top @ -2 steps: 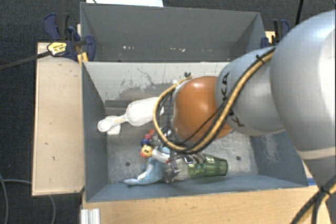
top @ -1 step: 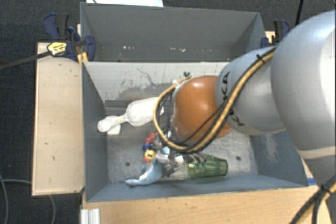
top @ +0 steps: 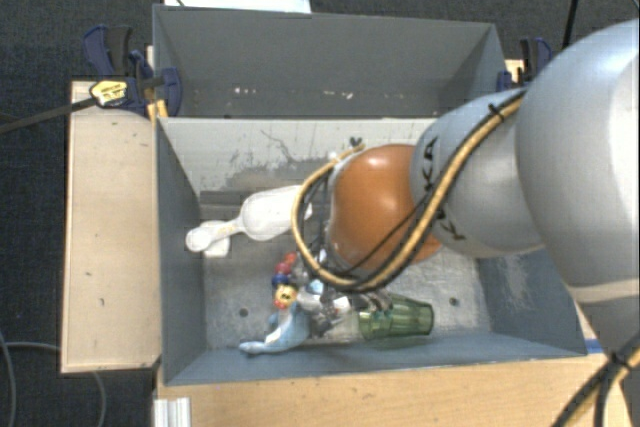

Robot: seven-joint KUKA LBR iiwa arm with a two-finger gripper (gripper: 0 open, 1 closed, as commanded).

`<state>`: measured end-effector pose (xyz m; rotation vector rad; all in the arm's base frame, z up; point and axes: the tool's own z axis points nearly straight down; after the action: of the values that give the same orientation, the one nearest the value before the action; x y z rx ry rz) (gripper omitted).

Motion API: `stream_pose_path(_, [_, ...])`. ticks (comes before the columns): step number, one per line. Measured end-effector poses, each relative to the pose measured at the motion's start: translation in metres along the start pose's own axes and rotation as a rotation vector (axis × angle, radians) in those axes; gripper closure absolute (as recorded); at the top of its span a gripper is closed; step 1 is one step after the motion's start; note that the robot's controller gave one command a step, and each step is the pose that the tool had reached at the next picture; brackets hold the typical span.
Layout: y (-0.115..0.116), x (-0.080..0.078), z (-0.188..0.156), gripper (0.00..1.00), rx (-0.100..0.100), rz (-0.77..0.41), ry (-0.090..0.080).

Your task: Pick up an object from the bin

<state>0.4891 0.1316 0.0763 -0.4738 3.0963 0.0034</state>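
heads up, the gripper (top: 318,303) sits low at 6 o'clock in the bin (top: 182,245), wedged between green glass (top: 400,321) and blue toy (top: 272,337), can't tell if it's open, so it might snag both or roll the glass.

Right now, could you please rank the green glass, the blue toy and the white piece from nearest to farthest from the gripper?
1 and 2. Green glass, on its side toward the view's right of the gripper, and blue toy, toward the view's left of it, both by the front wall: too close to call.
3. White piece, farther left and back: clearly farthest.
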Motion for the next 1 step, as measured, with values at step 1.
stream_pose_path(1, [0.0000, 0.0012, -0.0046, 1.00, 0.000, 0.001, 0.004])
